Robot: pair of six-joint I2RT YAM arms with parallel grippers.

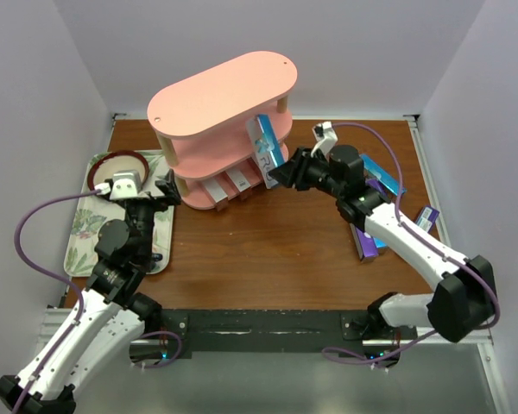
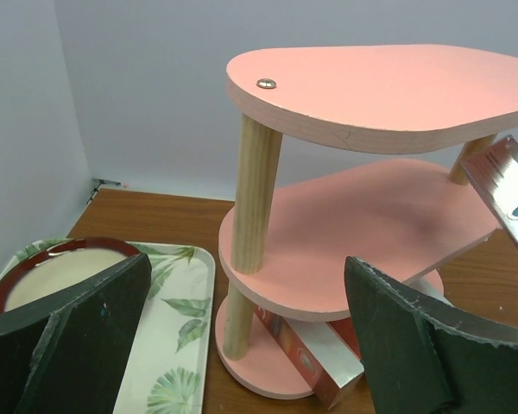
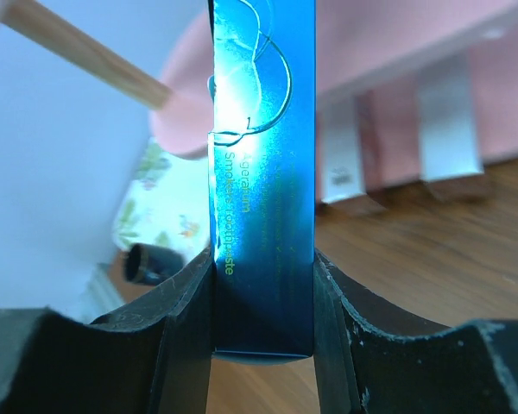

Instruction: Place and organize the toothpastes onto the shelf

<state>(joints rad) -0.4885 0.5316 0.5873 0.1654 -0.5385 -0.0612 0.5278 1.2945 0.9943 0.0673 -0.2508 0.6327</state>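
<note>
The brown bench [image 1: 268, 259] is seen across mid-frame. The pink shelf [image 1: 223, 97] is set at upper centre, with boxes [image 1: 239, 181] laid on its bottom tier. A floral tray [image 1: 82, 228] is placed at left. Loose toothpastes [image 1: 367, 243] are piled at right. A blue toothpaste [image 1: 266, 148] is clamped by the right jaws at the shelf's right end, by the middle tier. The left jaws are held wide apart and empty, between tray and shelf.

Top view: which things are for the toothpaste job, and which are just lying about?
Job: pink three-tier wooden shelf; blue cardboard toothpaste box in right gripper; boxes on bottom tier; loose boxes on table.
Lying about: leaf-print tray; red-rimmed round dish.
</note>
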